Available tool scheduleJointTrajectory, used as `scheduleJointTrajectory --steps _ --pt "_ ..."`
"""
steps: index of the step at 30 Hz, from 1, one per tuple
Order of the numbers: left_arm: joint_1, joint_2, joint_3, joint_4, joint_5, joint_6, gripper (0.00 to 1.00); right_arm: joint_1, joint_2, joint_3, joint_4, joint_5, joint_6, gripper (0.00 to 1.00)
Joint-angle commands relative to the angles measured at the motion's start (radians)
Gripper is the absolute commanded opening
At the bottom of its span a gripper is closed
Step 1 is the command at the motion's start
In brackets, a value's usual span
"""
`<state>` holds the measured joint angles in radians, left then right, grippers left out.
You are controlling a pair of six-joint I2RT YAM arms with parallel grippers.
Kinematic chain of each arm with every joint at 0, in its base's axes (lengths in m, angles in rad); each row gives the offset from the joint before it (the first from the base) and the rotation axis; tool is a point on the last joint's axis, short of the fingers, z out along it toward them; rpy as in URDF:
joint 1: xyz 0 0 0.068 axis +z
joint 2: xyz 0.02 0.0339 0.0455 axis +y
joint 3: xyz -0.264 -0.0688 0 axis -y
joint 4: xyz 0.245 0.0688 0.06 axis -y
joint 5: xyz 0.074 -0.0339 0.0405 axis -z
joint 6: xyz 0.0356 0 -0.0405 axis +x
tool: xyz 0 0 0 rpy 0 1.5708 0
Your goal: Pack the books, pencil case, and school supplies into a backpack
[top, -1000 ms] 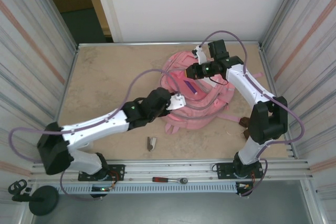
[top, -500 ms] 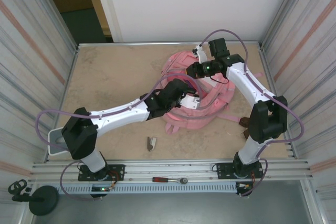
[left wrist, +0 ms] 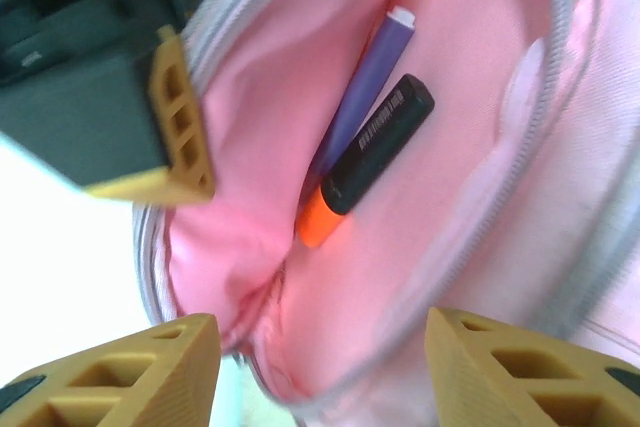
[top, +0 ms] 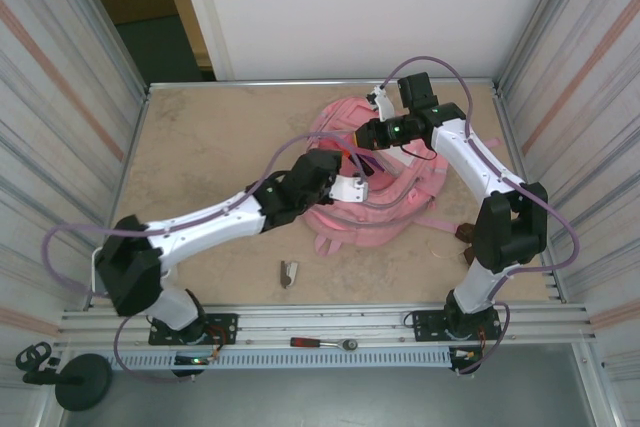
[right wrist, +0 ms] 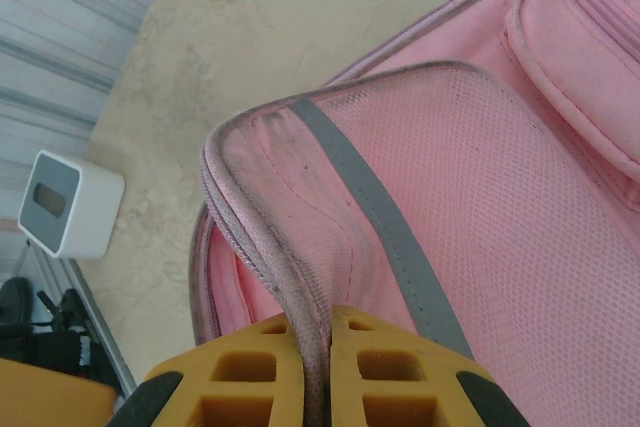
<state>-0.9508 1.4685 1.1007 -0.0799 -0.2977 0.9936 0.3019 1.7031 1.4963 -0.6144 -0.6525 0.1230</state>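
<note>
Where the metal rail runs along the near edge, a red-handled tool [top: 325,343] lies on it between the two arm bases; a little further in, a small grey-brown clip-like piece [top: 289,273] lies alone on the table [top: 200,147], near the pink backpack [top: 400,202] but apart from it. A small dark brown thing [top: 466,232], which I cannot identify, lies just beside the right arm. The backpack lies flat toward the far right part of the table; the left arm reaches to it diagonally from its base.

In the left wrist view, the left gripper [left wrist: 322,322] hovers over the open mouth of a pink-lined pocket; its two yellow fingers [left wrist: 130,372] stand apart and nothing is between them. Inside the pocket, a thin purple pen [left wrist: 365,82] and an orange-and-black highlighter [left wrist: 372,155] lie side by side and touch each other; the orange end of the highlighter points toward the camera.

At the far side of this opening is the right gripper [right wrist: 317,332], also seen from above on the backpack; its fingers are pressed together on the rim of the backpack, with a thin fold of pink fabric and grey trim clamped between the pads. Beyond this rim, in the right wrist view, a small white box [right wrist: 65,202] with a grey face stands near the ribbed wall.
</note>
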Motion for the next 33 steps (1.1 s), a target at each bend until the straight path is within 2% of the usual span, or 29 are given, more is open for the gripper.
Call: scheduleJointTrajectory --steps 1,5,10,13,16,19,21,24,33 --pt "-0.005 -0.156 -0.081 -0.013 0.087 -0.309 0.58 -0.014 -0.017 0.023 0.013 0.001 0.004 0.01" --pt "-0.003 -0.273 -0.178 -0.061 0.068 -0.614 0.62 -0.012 -0.035 -0.004 0.037 0.029 0.013 0.01" --pt "0.027 -0.354 -0.226 -0.262 0.061 -1.012 0.68 -0.007 -0.058 -0.024 0.05 0.053 0.017 0.01" --pt "0.064 -0.373 -0.23 -0.399 0.062 -1.203 0.73 -0.007 -0.058 -0.027 0.05 0.062 0.014 0.01" --pt "0.081 -0.397 -0.257 -0.502 0.063 -1.339 0.76 -0.006 -0.054 -0.027 0.051 0.065 0.014 0.01" --pt "0.069 -0.427 -0.309 -0.559 0.104 -1.448 0.78 -0.006 -0.047 -0.027 0.048 0.067 0.012 0.01" --pt "0.034 -0.441 -0.355 -0.574 0.091 -1.509 0.83 -0.008 -0.046 -0.028 0.048 0.069 0.01 0.01" --pt "-0.012 -0.431 -0.399 -0.598 0.087 -1.589 0.85 -0.008 -0.043 -0.026 0.048 0.068 0.011 0.01" --pt "-0.103 -0.304 -0.437 -0.524 0.168 -1.655 0.86 -0.008 -0.032 -0.024 0.048 0.064 0.013 0.01"
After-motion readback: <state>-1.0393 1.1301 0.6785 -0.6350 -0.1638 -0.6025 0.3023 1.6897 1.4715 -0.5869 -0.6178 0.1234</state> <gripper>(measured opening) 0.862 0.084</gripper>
